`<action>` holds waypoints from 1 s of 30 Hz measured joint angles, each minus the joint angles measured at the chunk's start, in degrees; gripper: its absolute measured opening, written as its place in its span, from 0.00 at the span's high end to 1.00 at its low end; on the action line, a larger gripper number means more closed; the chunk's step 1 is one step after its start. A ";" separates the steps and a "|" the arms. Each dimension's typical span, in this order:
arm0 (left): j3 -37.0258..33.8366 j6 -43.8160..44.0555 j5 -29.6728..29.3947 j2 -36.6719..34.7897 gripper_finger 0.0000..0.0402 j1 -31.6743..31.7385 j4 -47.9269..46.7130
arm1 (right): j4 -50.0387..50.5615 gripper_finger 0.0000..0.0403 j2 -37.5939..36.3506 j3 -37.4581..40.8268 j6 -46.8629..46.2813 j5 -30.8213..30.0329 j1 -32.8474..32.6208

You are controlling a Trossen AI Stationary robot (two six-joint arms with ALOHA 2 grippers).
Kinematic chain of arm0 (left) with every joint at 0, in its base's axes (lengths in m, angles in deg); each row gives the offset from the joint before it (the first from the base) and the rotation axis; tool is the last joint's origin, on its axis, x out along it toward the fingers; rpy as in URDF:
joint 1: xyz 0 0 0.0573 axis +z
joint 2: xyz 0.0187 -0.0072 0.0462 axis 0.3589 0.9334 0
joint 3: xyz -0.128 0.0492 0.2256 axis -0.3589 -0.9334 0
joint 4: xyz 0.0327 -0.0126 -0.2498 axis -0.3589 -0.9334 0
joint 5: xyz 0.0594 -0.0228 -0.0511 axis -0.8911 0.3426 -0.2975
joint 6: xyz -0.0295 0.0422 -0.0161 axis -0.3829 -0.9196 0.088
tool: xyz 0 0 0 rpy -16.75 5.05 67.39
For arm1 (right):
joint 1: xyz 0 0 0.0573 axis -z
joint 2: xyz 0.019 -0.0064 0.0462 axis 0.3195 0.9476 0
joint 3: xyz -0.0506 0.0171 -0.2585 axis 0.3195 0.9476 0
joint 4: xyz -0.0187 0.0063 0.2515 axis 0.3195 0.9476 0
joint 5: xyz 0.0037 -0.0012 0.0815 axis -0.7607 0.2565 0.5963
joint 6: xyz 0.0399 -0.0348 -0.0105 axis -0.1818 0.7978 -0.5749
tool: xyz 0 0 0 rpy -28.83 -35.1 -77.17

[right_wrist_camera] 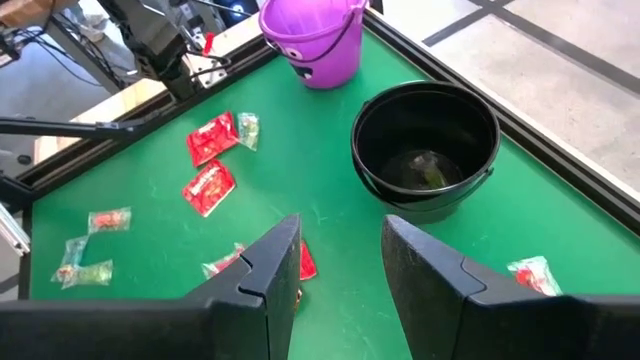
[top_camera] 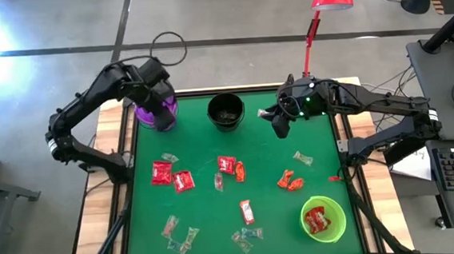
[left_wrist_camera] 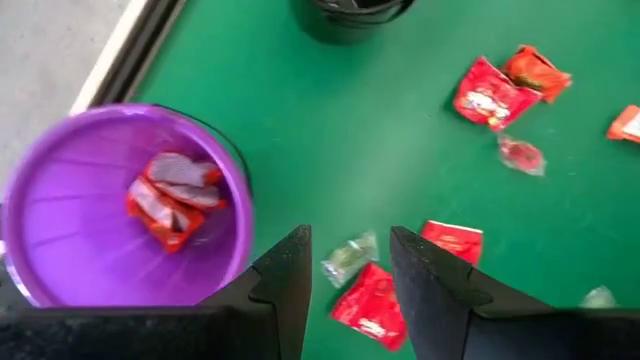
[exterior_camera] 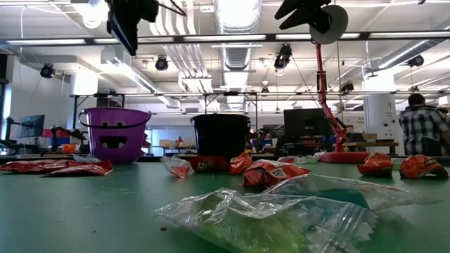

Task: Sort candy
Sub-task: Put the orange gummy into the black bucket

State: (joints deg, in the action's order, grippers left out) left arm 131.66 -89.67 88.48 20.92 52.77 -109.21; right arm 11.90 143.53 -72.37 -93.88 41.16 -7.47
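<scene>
No wrapper writing is legible. Candy (top_camera: 228,166) lies scattered on the green mat (top_camera: 196,145). The left gripper (left_wrist_camera: 348,270), jaws spread and empty, hovers by the purple bowl (left_wrist_camera: 60,210) — red packets (left_wrist_camera: 165,195) inside. The right gripper (right_wrist_camera: 340,262), spread too, hangs near the black bowl (right_wrist_camera: 425,130).

Green table (top_camera: 209,216), scattered candy (top_camera: 183,180); purple bowl (top_camera: 164,114), black bowl (top_camera: 226,112), green bowl (top_camera: 333,228)

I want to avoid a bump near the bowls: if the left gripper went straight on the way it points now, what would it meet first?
Probably loose candy on the green mat. The left gripper, fingers apart and empty, frames a greenish candy and a red candy just beside the purple bowl. Depth is unclear, but the bowl rim sits close alongside.
</scene>
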 joint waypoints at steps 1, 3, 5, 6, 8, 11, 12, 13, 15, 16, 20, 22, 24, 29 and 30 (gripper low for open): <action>-0.71 1.04 0.00 -0.38 0.71 -0.88 -0.01 | 0.09 0.67 0.00 0.00 0.00 0.02 0.00; -3.02 3.37 -0.02 -1.38 0.70 -2.66 0.01 | 0.95 0.67 0.00 0.00 -0.07 0.07 0.00; -6.18 4.81 -0.03 -2.61 0.70 -4.45 -0.66 | 2.23 0.67 0.00 0.00 -0.08 0.07 -0.01; -7.86 5.52 0.08 -3.24 0.69 -5.31 -0.93 | 2.67 0.67 0.00 0.00 -0.09 0.09 -0.02; -11.13 7.35 2.12 -4.48 0.67 -6.59 -1.25 | 3.28 0.67 0.00 0.00 -0.10 0.46 -0.02; -15.30 11.62 7.71 -5.88 0.62 -8.27 -1.24 | 3.20 0.67 0.00 0.00 -0.17 0.50 -0.03; -16.62 13.18 8.75 -6.30 0.60 -8.98 -0.96 | 3.22 0.67 0.00 0.00 -0.17 0.50 -0.04; -17.93 14.62 9.26 -6.62 0.59 -9.83 -0.95 | 3.34 0.67 0.00 0.00 -0.17 0.50 -0.07; -20.46 17.64 9.20 -7.23 0.56 -11.79 -0.66 | 3.85 0.67 0.00 0.00 -0.19 0.50 -0.15; -21.86 19.54 8.95 -7.49 0.55 -12.83 -0.29 | 4.06 0.67 0.00 0.00 -0.20 0.50 -0.15; -26.62 27.03 7.63 -8.50 0.53 -18.33 4.13 | 5.00 0.67 0.00 0.00 -0.20 0.50 -0.15; -28.37 31.25 5.76 -9.19 0.53 -21.98 6.85 | 5.55 0.67 0.00 0.00 -0.22 0.50 -0.15; -29.71 36.05 4.17 -9.65 0.53 -25.49 8.12 | 5.79 0.67 0.00 0.00 -0.22 0.50 -0.15; -32.01 48.87 1.62 -9.82 0.53 -34.60 9.31 | 5.88 0.67 0.00 0.00 -0.22 0.50 -0.16; -32.53 51.28 1.66 -9.82 0.53 -36.52 9.79 | 5.88 0.67 0.00 0.00 -0.22 0.50 -0.17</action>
State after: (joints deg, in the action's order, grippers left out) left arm 99.14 -38.39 90.14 11.10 16.25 -99.43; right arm 17.78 143.53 -72.37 -94.10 41.67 -7.64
